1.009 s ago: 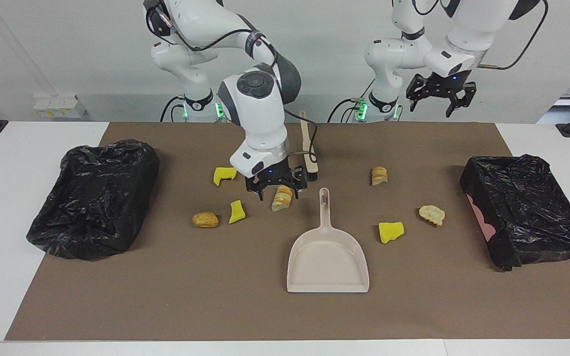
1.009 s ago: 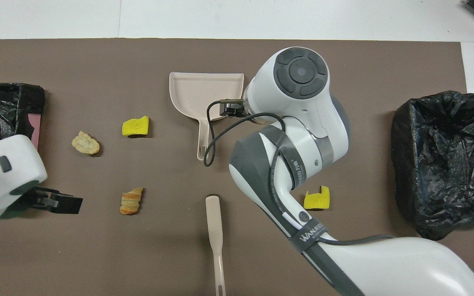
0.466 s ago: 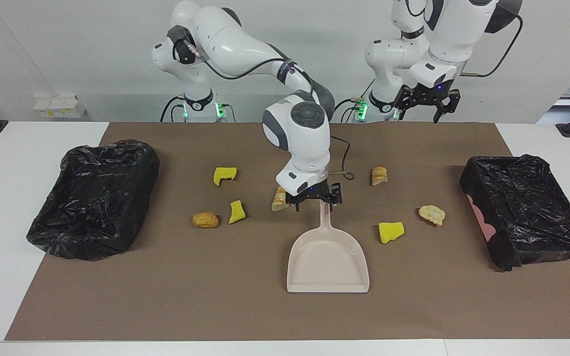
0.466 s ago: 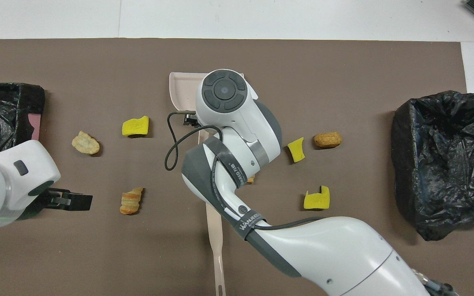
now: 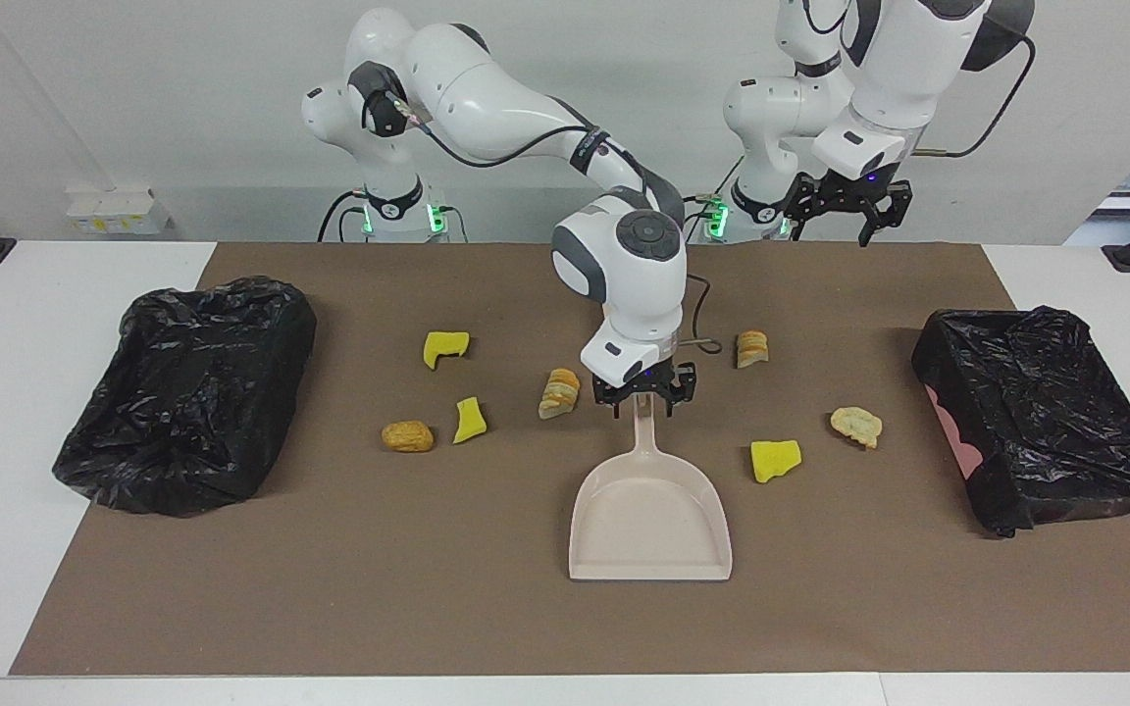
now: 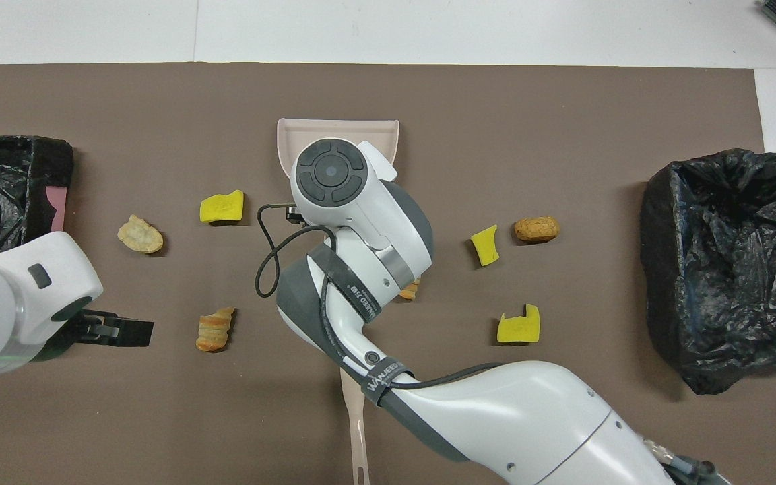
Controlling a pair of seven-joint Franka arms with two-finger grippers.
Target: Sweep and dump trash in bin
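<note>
The trash lies scattered on the brown mat: yellow chunks (image 5: 444, 347) (image 5: 469, 420) (image 5: 775, 460) and tan pieces (image 5: 407, 436) (image 5: 559, 392) (image 5: 751, 348) (image 5: 856, 426). The beige dustpan (image 5: 650, 515) lies mid-mat, its handle (image 5: 643, 436) pointing toward the robots. My right gripper (image 5: 645, 400) is open and low over the handle's end, fingers either side of it. My left gripper (image 5: 847, 208) is open and empty, raised over the mat's edge by its base. In the overhead view the right arm covers most of the dustpan (image 6: 337, 128).
Two bins lined with black bags stand at the table's ends, one toward the right arm's end (image 5: 187, 392) and one toward the left arm's end (image 5: 1046, 412). The beige brush's handle (image 6: 354, 417) shows in the overhead view; its bristles are hidden under the right arm.
My right gripper moved from over the tan piece toward the left arm's end, to the dustpan handle. The left gripper sank slightly.
</note>
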